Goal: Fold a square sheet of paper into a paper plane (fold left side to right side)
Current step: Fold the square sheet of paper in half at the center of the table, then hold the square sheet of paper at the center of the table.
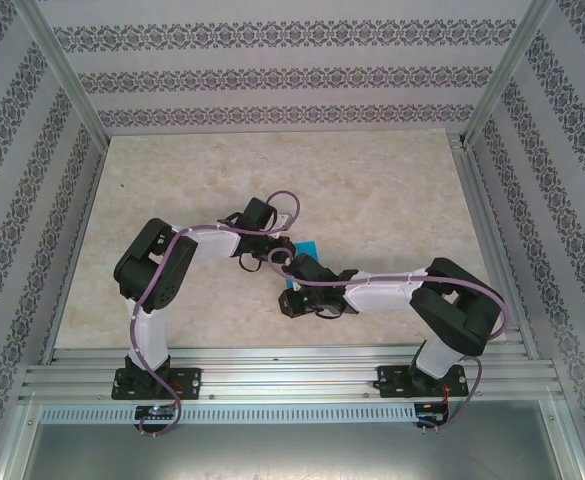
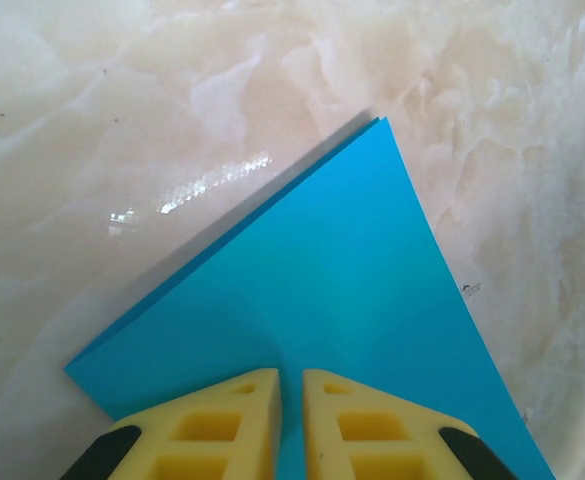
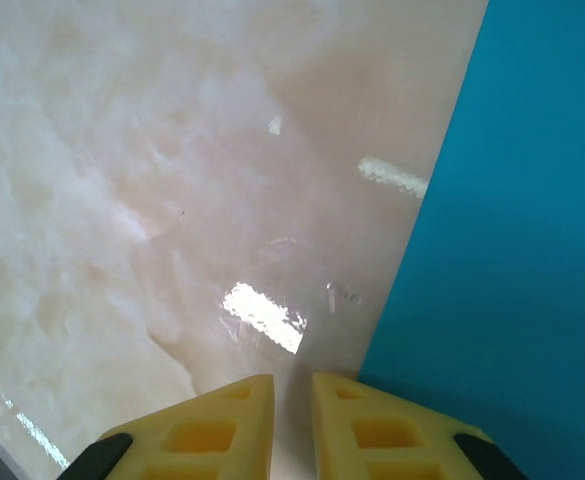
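The square sheet of paper (image 2: 342,270) is bright cyan-blue and lies folded on the marble table, its layered edge running up to a point at the far end. In the top view a small part of the paper (image 1: 305,249) shows between the two wrists. My left gripper (image 2: 290,372) is shut to a thin slit, its yellow fingertips down on the paper's near part. Beside the paper's left edge (image 3: 522,250), my right gripper (image 3: 292,378) is also shut to a thin slit over bare table, with its right finger (image 3: 372,420) overlapping that edge.
The beige marble tabletop (image 1: 372,190) stretches away behind the arms. Patterned walls and metal posts (image 1: 67,75) close in the left, right and far sides. An aluminium rail (image 1: 292,365) runs along the near edge by the arm bases.
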`<action>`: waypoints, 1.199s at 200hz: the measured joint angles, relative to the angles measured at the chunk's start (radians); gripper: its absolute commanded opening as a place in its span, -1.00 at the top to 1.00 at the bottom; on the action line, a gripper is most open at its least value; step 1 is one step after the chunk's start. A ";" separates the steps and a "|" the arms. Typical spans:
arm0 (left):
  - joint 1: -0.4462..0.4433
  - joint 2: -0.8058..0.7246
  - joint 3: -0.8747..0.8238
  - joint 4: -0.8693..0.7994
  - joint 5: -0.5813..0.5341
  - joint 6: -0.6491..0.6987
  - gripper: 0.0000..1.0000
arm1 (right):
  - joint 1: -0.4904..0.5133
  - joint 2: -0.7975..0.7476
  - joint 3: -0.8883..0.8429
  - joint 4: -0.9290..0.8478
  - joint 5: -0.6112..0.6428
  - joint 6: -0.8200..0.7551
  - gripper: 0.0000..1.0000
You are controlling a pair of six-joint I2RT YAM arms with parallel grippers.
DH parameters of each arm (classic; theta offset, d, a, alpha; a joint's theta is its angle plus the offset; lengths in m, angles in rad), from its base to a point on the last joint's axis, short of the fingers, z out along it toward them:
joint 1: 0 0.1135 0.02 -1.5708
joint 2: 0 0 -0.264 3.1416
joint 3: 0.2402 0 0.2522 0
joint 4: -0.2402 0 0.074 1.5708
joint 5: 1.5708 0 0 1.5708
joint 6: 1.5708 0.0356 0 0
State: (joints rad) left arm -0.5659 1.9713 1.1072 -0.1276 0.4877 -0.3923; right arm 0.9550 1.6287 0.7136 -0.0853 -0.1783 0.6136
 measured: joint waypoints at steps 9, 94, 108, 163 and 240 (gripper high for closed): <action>0.000 0.000 0.000 0.000 0.000 0.000 0.67 | 0.003 -0.008 -0.008 0.000 -0.009 0.008 0.65; 0.000 0.000 0.000 0.000 -0.002 0.000 0.67 | -0.021 -0.150 -0.068 -0.071 -0.093 0.047 0.56; 0.000 0.000 0.000 0.000 -0.002 0.000 0.67 | -0.072 -0.223 -0.068 -0.072 -0.116 0.047 0.50; 0.000 0.000 0.001 -0.001 -0.003 0.000 0.67 | -0.357 -0.258 -0.064 0.036 -0.206 0.064 0.63; -0.006 0.000 0.006 -0.009 -0.014 0.000 0.67 | -0.403 0.074 0.072 0.064 -0.224 0.077 0.69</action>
State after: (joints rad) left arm -0.5724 1.9713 1.1137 -0.1368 0.4732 -0.3923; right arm 0.5518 1.7031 0.7856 -0.0208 -0.4023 0.6907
